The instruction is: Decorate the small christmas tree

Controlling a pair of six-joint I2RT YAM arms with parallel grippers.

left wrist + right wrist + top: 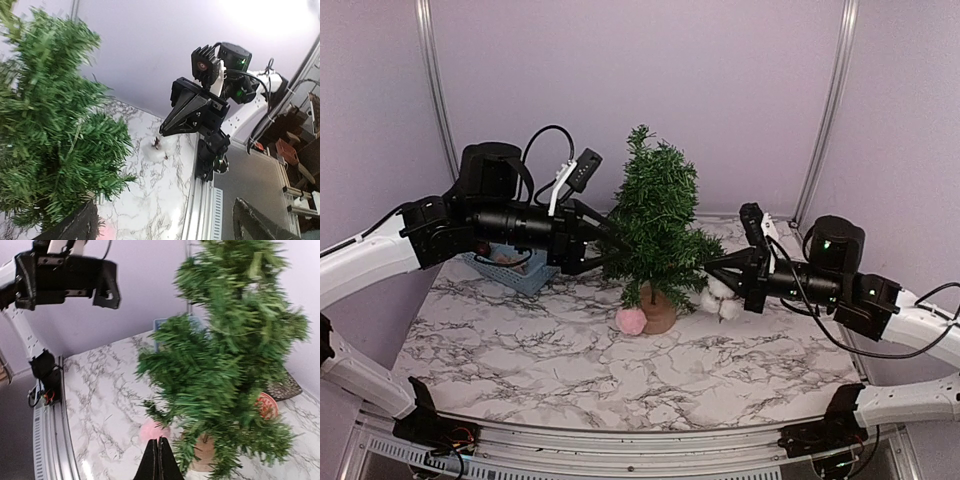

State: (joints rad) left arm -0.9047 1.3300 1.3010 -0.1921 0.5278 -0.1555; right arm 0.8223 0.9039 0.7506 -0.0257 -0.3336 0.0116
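The small christmas tree [655,225] stands mid-table on its tan stump base [660,310]. It fills the left of the left wrist view [45,125] and the right of the right wrist view [230,355]. A pink pom-pom [631,320] lies against the stump's left side and also shows in the right wrist view [152,430]. A white cotton ball [722,297] hangs from my right gripper, to the stump's right. My left gripper [608,243] is open at the tree's left branches, with nothing between its fingers [75,225]. My right gripper [710,268] is shut at the lower right branches, above the cotton ball; its fingertips [159,452] hold the ball.
A blue basket [515,268] with small items sits at the back left, under my left arm. A red round ornament [266,405] and a dark woven piece [286,387] lie behind the tree. Purple walls close the back and sides. A metal rail [620,445] runs along the near edge.
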